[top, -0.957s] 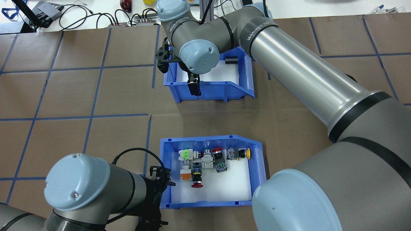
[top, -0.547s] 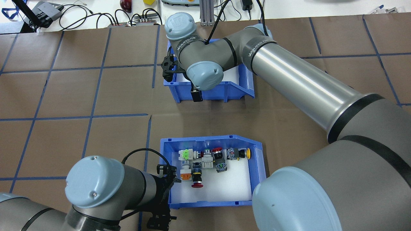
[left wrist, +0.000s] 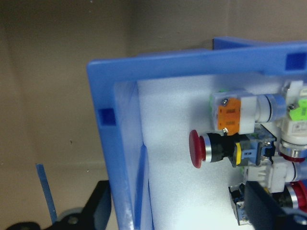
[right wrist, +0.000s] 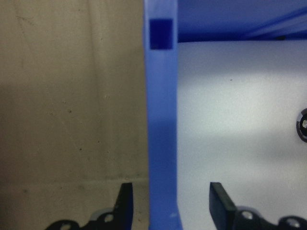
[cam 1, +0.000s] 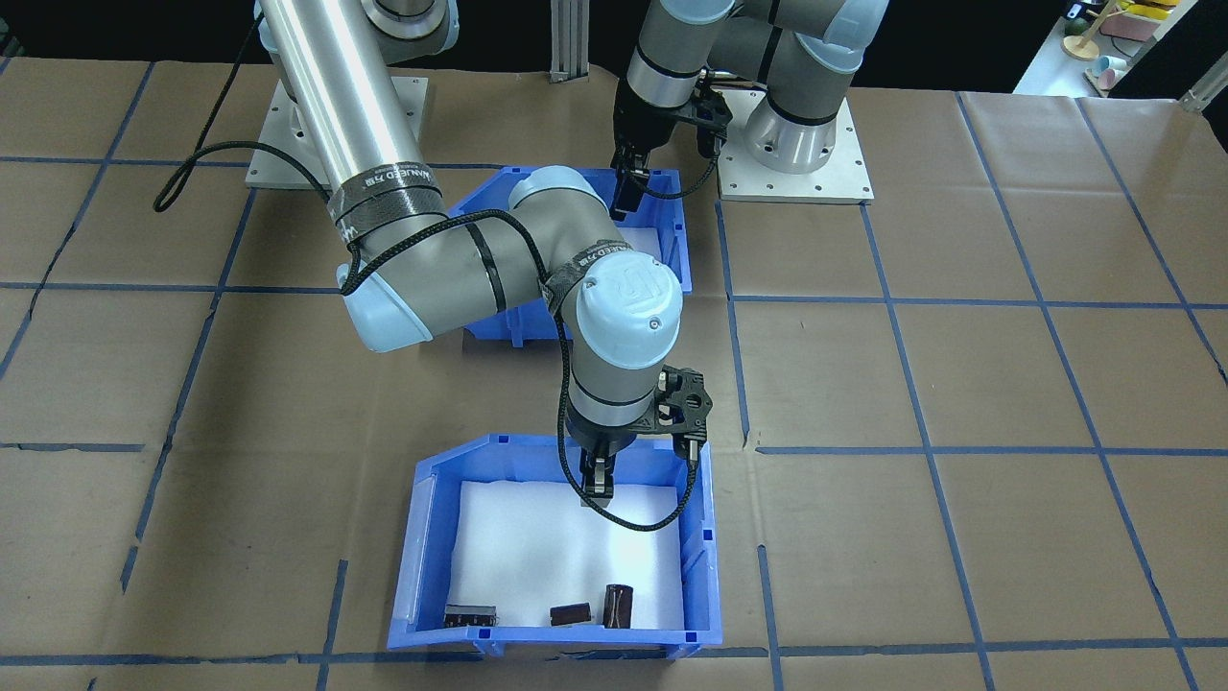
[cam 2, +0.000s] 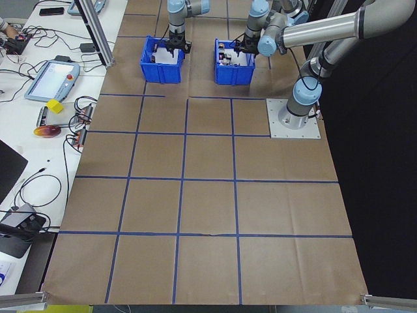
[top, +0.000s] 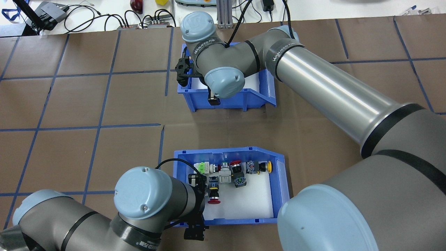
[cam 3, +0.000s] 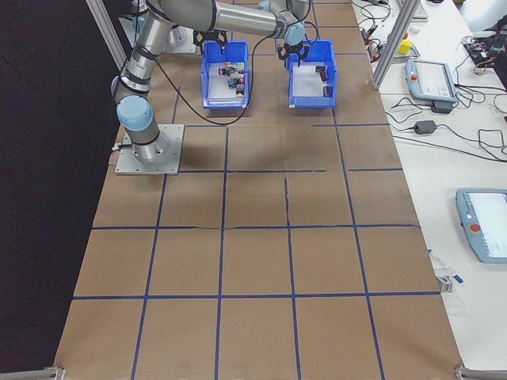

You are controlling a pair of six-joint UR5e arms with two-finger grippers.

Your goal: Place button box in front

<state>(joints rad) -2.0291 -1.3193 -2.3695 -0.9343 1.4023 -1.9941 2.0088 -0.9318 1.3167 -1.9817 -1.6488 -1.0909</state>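
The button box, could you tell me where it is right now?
In the overhead view the button box sits near the robot, low centre, with the left claw astride its near wall.

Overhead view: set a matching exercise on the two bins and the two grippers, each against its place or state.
Things:
1. button box
2. second bin
3. left gripper
4. right gripper

Place or state:
A. open, one finger on each side of the far bin's wall
B. nearer the robot, colourful switches on its foam
C. open, one finger on each side of the near bin's wall
D. farther from the robot, a few dark parts on its foam

Pairs: 1-B, 2-D, 3-C, 4-A.
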